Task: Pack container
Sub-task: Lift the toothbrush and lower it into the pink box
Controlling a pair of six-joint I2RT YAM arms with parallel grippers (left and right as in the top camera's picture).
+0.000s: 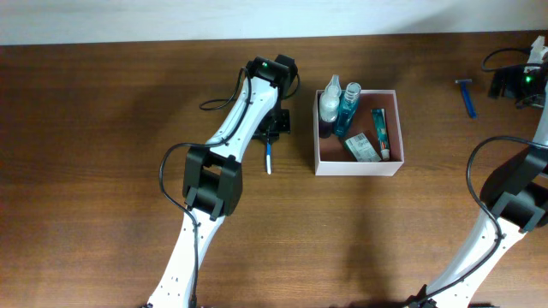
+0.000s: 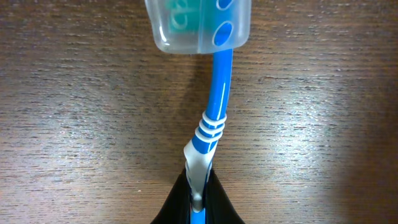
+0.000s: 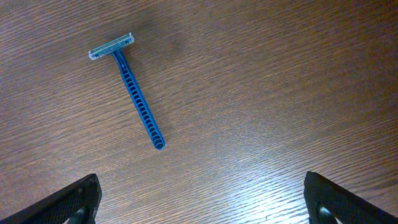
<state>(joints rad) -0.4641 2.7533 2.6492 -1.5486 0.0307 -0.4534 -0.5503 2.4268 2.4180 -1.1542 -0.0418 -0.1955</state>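
The container, a white-walled box with a pink inside, stands right of centre and holds two bottles, a tube and a small green packet. Left of it a blue toothbrush lies on the table. My left gripper is shut on its handle. In the left wrist view the black fingers pinch the blue and silver toothbrush handle, and a clear cap covers the head. My right gripper hovers open at the far right, near a blue razor. The razor lies left of the right gripper.
The table is dark brown wood. Its back edge meets a pale wall along the top of the overhead view. A black cable loops beside the left arm.
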